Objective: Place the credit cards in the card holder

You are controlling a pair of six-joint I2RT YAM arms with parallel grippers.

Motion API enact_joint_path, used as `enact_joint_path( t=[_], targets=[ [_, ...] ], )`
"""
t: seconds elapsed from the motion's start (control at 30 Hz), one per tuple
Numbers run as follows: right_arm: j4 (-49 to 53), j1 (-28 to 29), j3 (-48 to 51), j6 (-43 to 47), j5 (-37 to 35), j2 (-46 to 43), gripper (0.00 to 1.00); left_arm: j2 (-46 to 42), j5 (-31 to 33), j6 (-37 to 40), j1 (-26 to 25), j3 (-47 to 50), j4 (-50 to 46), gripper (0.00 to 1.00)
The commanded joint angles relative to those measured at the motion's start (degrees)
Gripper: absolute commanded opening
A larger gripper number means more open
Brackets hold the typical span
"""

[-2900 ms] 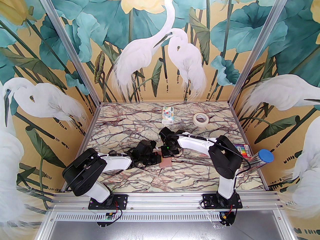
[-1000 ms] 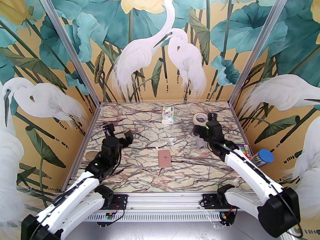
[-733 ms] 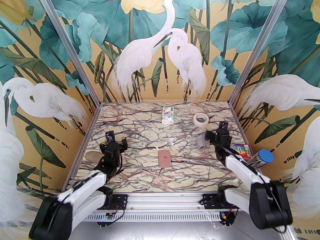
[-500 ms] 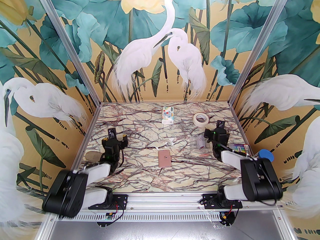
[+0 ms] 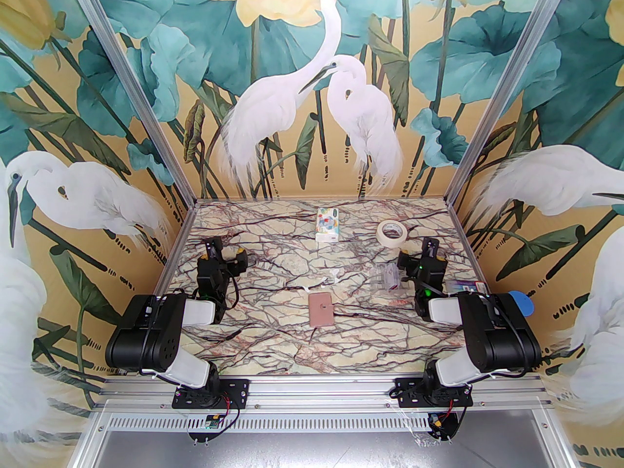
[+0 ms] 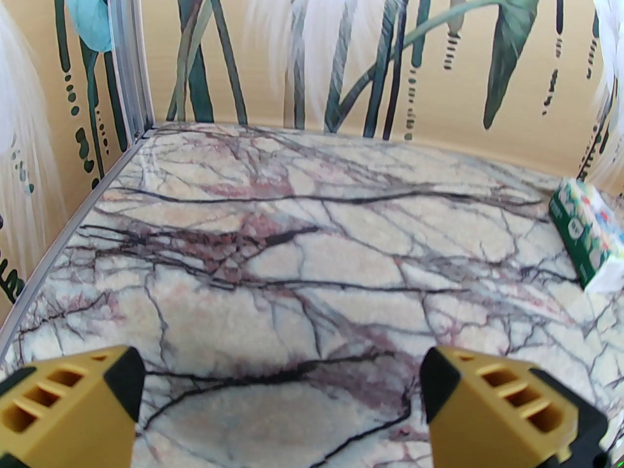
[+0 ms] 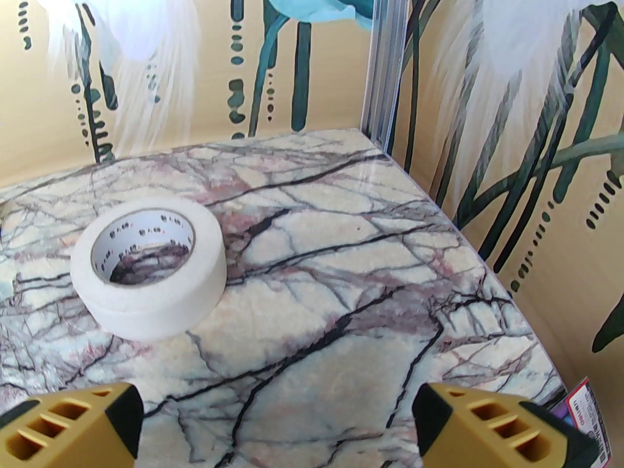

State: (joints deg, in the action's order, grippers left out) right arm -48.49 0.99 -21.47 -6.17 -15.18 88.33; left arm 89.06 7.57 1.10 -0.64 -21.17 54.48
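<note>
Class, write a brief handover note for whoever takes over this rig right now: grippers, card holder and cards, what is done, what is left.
Left gripper: open, empty, left of the card holder.
Right gripper: open, empty, near the tape roll.
Card holder: closed, flat, mid-table, neither arm touching it.
Done: possibly the cards are stowed, but its inside is hidden.
Left: confirm the cards are in.

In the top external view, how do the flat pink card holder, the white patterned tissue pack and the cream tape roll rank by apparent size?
1-2. Flat pink card holder and white patterned tissue pack: they look alike, so I do not rank them; the pack lies farther away.
3. Cream tape roll: slightly smaller.
</note>
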Motion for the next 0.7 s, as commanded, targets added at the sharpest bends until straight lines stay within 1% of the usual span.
enact_joint_path(
  t=[0.0,0.33,0.47,0.67],
  targets=[
    [-2.29,-0.03,0.01,0.2,0.16,-0.3,0.99,0.07,-2.06,-0.57,0.36,-0.09,0.56,0.99],
    [-1.88,-0.12,-0.28,0.11,0.48,-0.27,0.99,0.07,-2.16,-0.61,0.29,-0.05,0.54,1.0],
    [-0.53,-0.98,-0.96,-0.25,2.37,-0.07,0.99,0.07,-2.13,-0.59,0.29,-0.09,0.42,1.0],
    [-1.6,-0.99,-0.25,-0.07,2.71,-0.36,0.99,0.11,-2.19,-0.58,0.29,-0.05,0.5,1.0]
  ],
)
